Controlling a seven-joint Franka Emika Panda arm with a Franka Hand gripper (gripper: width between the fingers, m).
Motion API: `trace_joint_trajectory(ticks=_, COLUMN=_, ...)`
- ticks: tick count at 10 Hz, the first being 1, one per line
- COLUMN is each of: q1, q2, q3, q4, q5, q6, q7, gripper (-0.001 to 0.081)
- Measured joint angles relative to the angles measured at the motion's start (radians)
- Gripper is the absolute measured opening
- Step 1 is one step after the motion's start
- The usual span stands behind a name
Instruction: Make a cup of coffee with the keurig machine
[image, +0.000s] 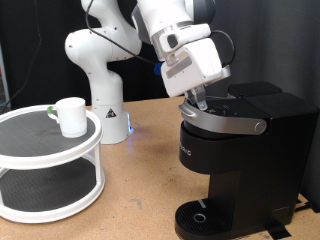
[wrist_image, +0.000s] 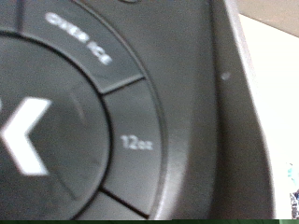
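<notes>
1 gripper (image: 203, 101), finger state unclear, atop matte black boxy keurig machine (image: 235, 150); glossy white cup (image: 70, 116) on round rack (image: 50, 160).

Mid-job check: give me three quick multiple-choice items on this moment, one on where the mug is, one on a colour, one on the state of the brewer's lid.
1. Where does the plain white ceramic mug stand?
A. on the round drip tray
B. on the top tier of the white round two-tier stand
C. on the wooden table

2. What colour is the coffee maker's body?
A. matte black
B. red
C. white

3. How is the coffee maker's lid?
A. removed
B. wide open
C. down

Key: 1 B, the mug sits on the stand at the exterior view's left. 2 A, the coffee maker is black. 3 C, its silver-grey handle band lies flat, with the gripper at the top buttons; the wrist view shows the 12oz button close up.
</notes>
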Motion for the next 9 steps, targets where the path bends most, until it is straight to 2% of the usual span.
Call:
trace_joint_trajectory(ticks=4, q1=0.008, q2=-0.046, q3=0.002, q4=-0.056, q5=0.010, q6=0.037, q7=-0.007, gripper=0.0004)
trace_joint_trajectory(ticks=9, q1=0.013, q2=-0.060, q3=0.006, q4=-0.091, q5=0.013, q6=0.088, q7=-0.007, gripper=0.0004)
